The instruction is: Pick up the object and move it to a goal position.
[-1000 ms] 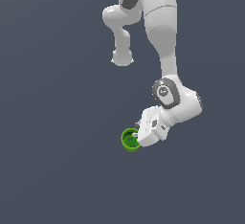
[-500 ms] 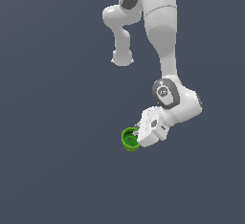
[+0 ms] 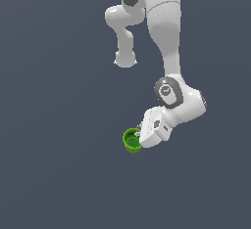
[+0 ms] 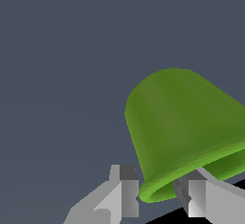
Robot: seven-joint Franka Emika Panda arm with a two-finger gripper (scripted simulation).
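The small bright green cup [image 3: 131, 140] is roughly upright, its opening turned upwards. My gripper [image 3: 139, 139] reaches it from the exterior view's right. In the wrist view the cup [image 4: 184, 122] fills the frame base-outward, and its thick rim sits between my two fingers [image 4: 125, 189]. One finger is against the outside of the rim and the other [image 4: 195, 197] is at the rim's inner side. My gripper [image 4: 160, 193] is shut on the cup's rim. No goal marker shows in either view.
The white arm [image 3: 166, 52] comes down from the top of the exterior view, with its wrist [image 3: 179, 103] just above the cup. Only a plain dark grey surface [image 3: 59, 125] surrounds it.
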